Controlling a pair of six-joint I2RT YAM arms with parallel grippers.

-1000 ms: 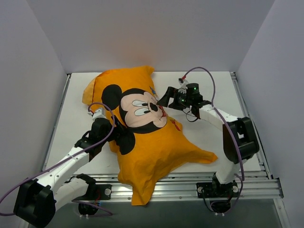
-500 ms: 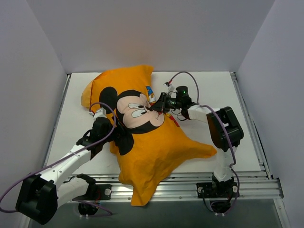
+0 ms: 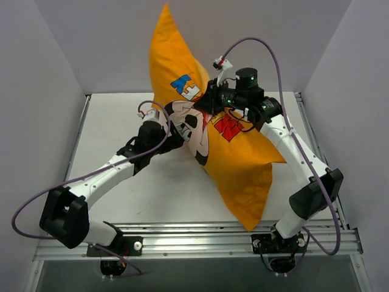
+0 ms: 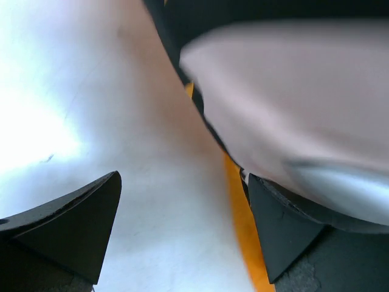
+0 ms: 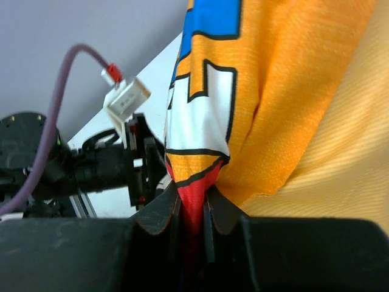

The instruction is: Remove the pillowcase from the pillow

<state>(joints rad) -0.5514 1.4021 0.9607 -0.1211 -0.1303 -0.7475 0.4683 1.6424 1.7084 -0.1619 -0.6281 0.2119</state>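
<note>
Right pincer (image 5: 191,210) clamped on a fold of the case (image 3: 237,152). Case held up over bench (image 3: 109,134), peak 12 o'clock, tail 5. Left pincer (image 3: 172,137) wide, at its 9 o'clock side. Pillow unseen. Best: left pins stuffing, right pulls cloth only.

Pillow: not visible to you in any view; whether inside pillowcase (image 3: 237,158), cannot tell. Top view: left gripper (image 3: 176,135) tips visible in front of fabric's left edge; right gripper (image 3: 209,104) tips buried in cloth. Left wrist view: pale surface (image 4: 292,91) at upper right blurred, you cannot tell what it is. Right wrist view: lettering (image 5: 203,91) cut off by top edge; red fold's end hidden between fingers (image 5: 159,213).
</note>
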